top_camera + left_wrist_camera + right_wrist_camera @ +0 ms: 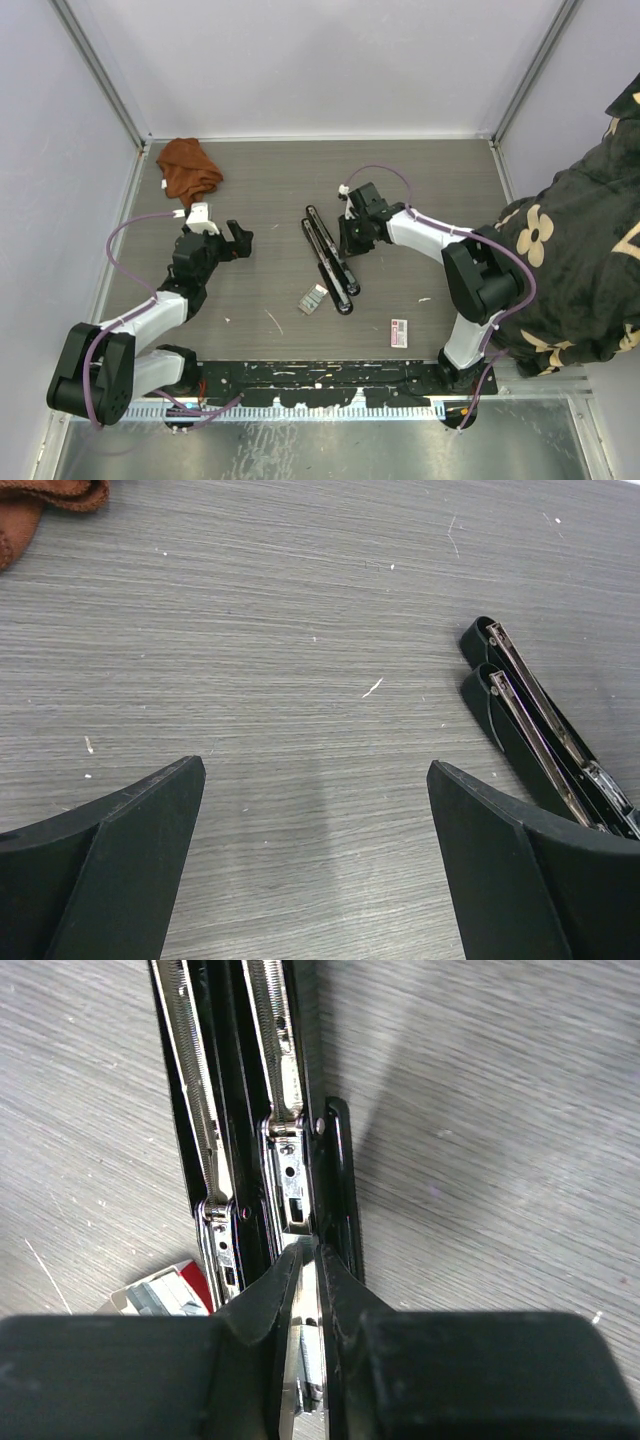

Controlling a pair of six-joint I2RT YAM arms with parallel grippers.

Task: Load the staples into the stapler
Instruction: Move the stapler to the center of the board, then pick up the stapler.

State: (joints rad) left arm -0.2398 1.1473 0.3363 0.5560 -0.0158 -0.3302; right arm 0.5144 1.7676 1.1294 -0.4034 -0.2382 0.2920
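Note:
Two long black staplers lie opened out side by side in the middle of the table, their silvery rails showing in the right wrist view [245, 1110]. My right gripper [348, 243] is over the far one, its jaws [311, 1255] shut on a thin silvery metal part of the stapler. The staples sit in a small grey tray [313, 299] just left of the staplers' near ends, also in the right wrist view [160, 1295]. The red-and-white box [399, 333] lies nearer, to the right. My left gripper [243, 240] is open and empty [315, 770], left of the staplers [540, 730].
A brown cloth [188, 168] lies bunched at the far left, its edge in the left wrist view [45, 495]. A person in a black flowered garment [575, 260] stands at the right edge. Grey walls close the far side and both sides.

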